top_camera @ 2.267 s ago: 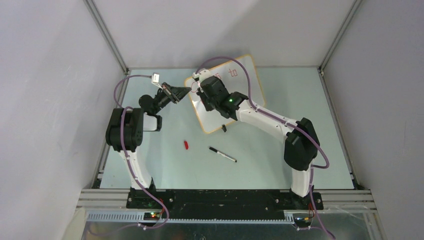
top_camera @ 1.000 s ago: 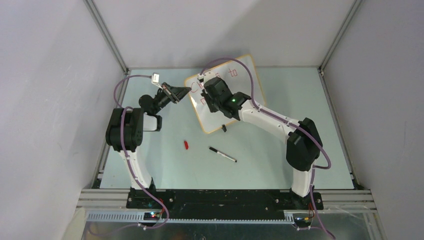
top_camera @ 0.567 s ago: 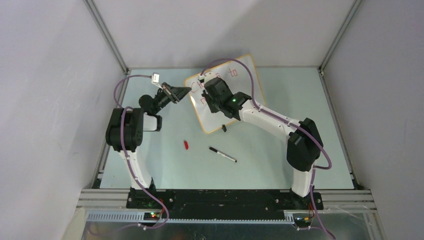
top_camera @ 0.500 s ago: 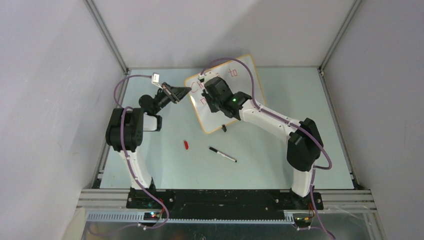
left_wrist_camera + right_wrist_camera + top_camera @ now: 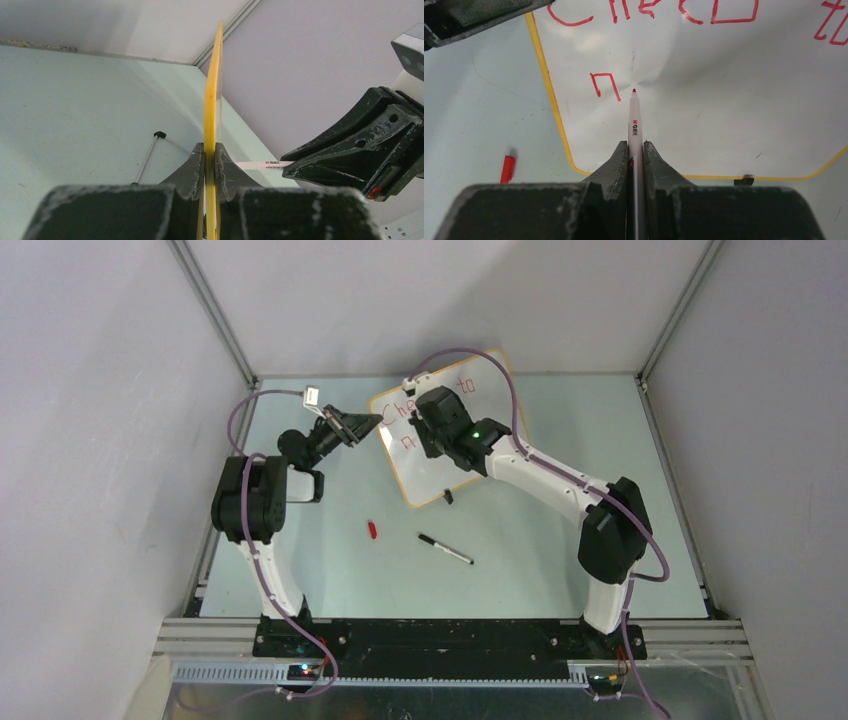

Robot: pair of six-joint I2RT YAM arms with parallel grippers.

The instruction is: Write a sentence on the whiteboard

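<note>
Whiteboard rim pinched between left fingers; right fingers pinch red marker, tip near sentence.

pale green table boxed in by plain grey walls and aluminium posts.

The right gripper is sliding its red marker rightward across the whiteboard, uncovering a fresh letter.
</note>
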